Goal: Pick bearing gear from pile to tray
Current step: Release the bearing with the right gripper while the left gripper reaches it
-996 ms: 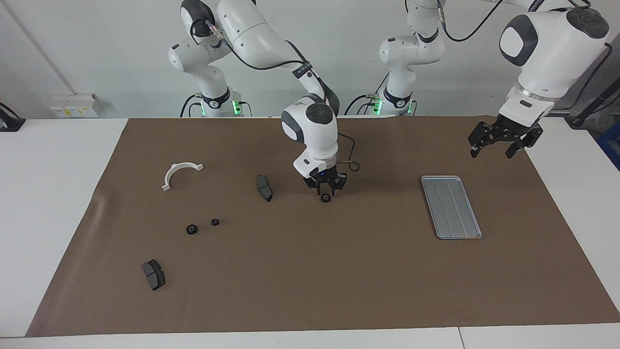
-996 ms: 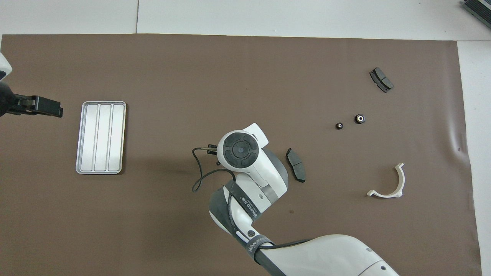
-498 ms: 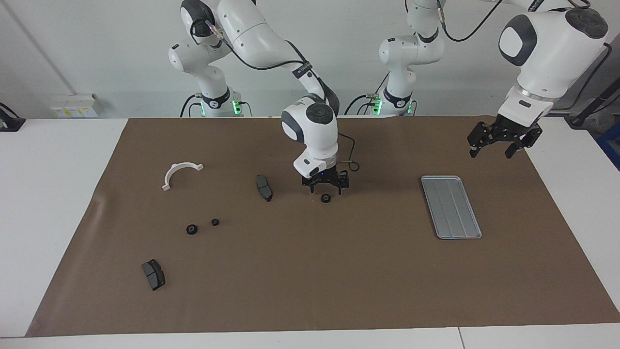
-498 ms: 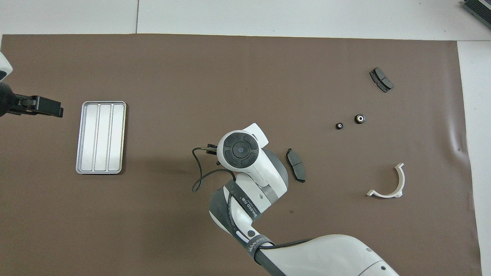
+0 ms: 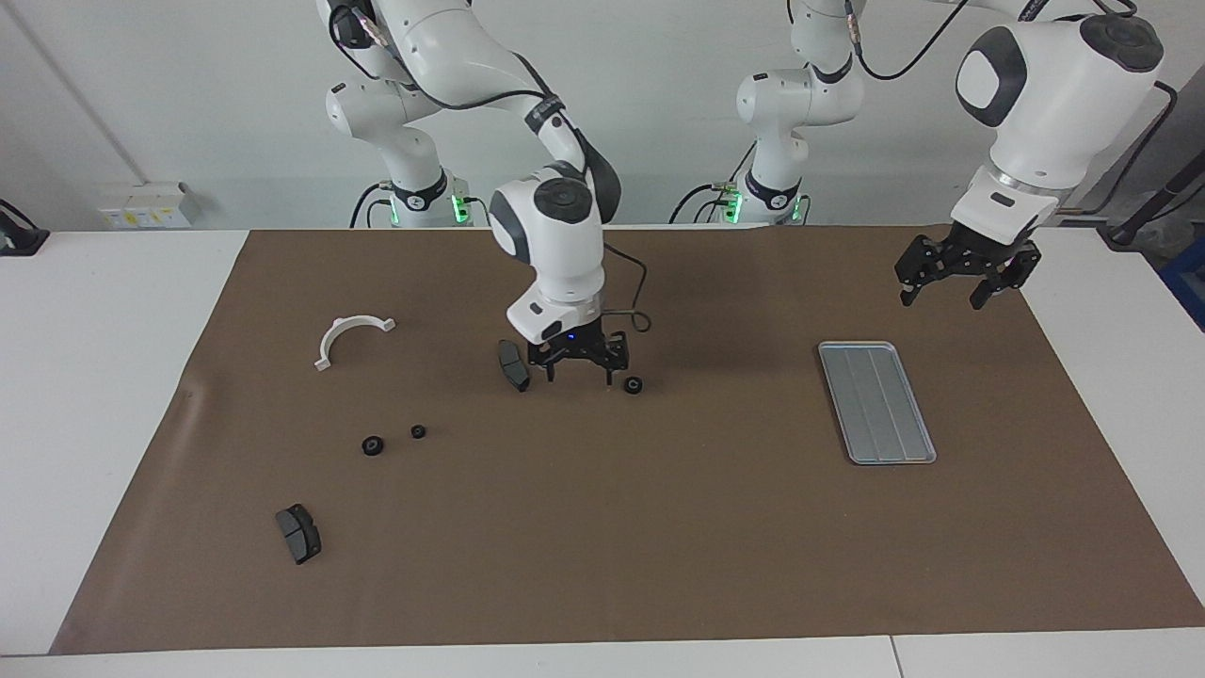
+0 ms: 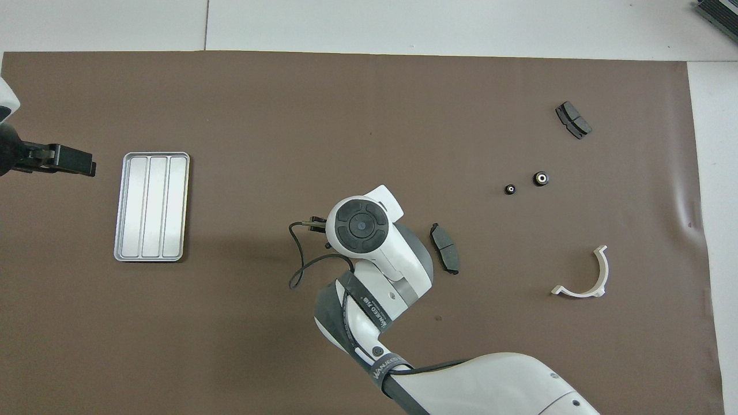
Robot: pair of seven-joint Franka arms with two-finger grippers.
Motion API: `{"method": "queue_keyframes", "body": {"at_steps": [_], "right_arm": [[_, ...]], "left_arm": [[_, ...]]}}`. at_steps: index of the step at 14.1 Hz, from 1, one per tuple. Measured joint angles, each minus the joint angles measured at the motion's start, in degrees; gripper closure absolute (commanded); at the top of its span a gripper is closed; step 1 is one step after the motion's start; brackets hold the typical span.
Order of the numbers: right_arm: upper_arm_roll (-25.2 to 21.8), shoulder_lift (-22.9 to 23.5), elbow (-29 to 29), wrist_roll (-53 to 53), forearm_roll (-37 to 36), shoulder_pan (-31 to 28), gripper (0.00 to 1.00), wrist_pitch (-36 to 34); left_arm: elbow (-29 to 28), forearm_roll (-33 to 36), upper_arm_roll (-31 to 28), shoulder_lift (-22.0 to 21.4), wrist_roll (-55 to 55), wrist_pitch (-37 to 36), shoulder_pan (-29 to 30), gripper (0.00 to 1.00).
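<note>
The right gripper hangs low over the middle of the brown paper mat, its black fingers spread apart and holding nothing. Just beside it, toward the left arm's end of the table, a small black round bearing gear lies flat on the mat, apart from the fingertips; in the overhead view the arm's white wrist covers it. On the gripper's other flank, close by, lies a dark grey pad-shaped piece, its long axis running roughly toward and away from the robots.

Well off toward the right arm's end sit two more tiny black gears side by side, a white curved bracket nearer the robots than they are, and a second grey pad farthest from the robots.

The flat silver-grey metal tray lies well apart from the right gripper toward the left arm's end, its long side and ridges running away from the robots, nothing in it. Bare mat lies between the loose gear and the tray.

The left gripper waits in the air over the mat's edge beside the tray, fingers parted, empty.
</note>
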State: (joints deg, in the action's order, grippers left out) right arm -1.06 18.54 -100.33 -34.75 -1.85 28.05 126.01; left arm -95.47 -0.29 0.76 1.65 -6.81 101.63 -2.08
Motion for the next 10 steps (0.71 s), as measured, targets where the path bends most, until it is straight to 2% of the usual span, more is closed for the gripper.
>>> {"method": "queue_keyframes", "body": {"at_steps": [3,10], "right_arm": [[-0.1,-2.6,0.0,10.4,0.0,-7.3,0.0,-2.5],[-0.1,-1.8,-1.9,30.1,0.0,-19.4,0.0,0.6]], "left_arm": [[0.0,0.0,0.0,0.0,0.6,0.0,-1.5,0.0],[-1.0,0.0,0.3,0.9,15.3,2.6,-12.2,0.0]]}}
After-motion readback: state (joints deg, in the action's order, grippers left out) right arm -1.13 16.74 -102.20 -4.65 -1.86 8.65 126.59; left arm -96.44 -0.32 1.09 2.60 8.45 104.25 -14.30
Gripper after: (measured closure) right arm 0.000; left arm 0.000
